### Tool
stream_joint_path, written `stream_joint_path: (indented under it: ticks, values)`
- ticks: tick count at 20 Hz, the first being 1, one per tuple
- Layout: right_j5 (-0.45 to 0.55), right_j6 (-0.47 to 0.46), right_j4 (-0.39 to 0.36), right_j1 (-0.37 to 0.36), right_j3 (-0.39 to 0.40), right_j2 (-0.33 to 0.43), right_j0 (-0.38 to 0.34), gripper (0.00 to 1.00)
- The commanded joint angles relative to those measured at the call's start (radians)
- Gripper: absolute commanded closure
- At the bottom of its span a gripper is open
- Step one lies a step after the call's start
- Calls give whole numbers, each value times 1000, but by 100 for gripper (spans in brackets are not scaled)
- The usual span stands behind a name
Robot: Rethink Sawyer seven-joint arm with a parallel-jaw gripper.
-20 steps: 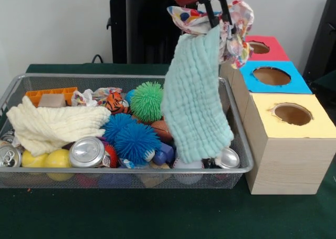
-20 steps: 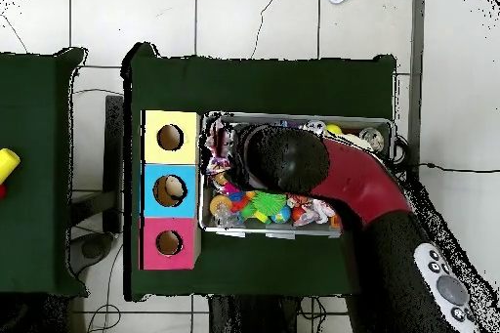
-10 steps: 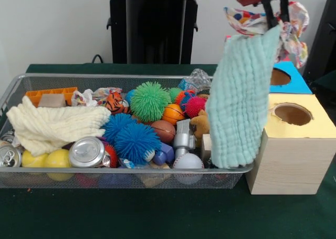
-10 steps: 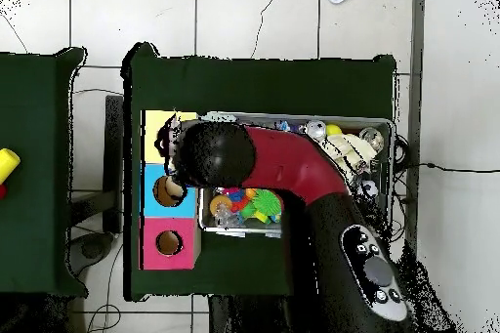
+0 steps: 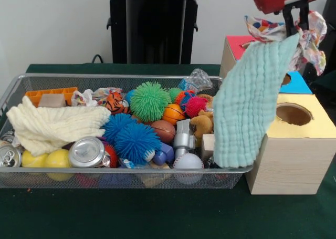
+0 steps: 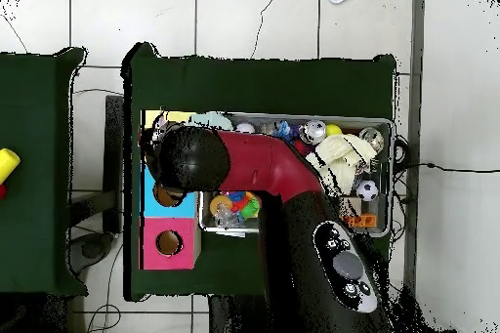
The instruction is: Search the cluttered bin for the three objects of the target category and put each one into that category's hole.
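My gripper [image 5: 295, 18] is high at the right of the front view, above the blue-topped box [image 5: 300, 84]. It is shut on a crumpled multicoloured wrapper [image 5: 314, 37] and on a mint waffle-knit cloth [image 5: 251, 102]. The cloth hangs down over the right end of the wire mesh bin [image 5: 126, 172] and the edge of the yellow-topped box [image 5: 310, 128]. A second whitish patterned wrapper [image 5: 88, 96] lies at the back of the bin beside a tiger-striped ball. In the overhead view the arm [image 6: 190, 158] hides the gripper, but part of the mint cloth shows beside it.
A red-topped box [image 5: 237, 43] stands behind the blue one; each box has a round hole. The bin holds a cream cloth [image 5: 52, 124], spiky balls [image 5: 131, 136], cans [image 5: 86, 152], sports balls and a clear wrapper [image 5: 195, 80]. The black pedestal [image 5: 155, 23] stands behind.
My gripper has carried the wrapper and the mint cloth to the right, from over the bin's right end to above the boxes. The bin's right-hand contents now show.
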Motion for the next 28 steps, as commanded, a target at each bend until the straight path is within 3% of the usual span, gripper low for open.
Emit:
stream_joint_path:
  ticks: [1,11,28]
  values:
    - [-77,148,-24,59,12,-63,-34,100]
    - [-132,131,-42,68,-18,-99,-22,100]
    - [-253,166,-24,90,27,-113,3,100]
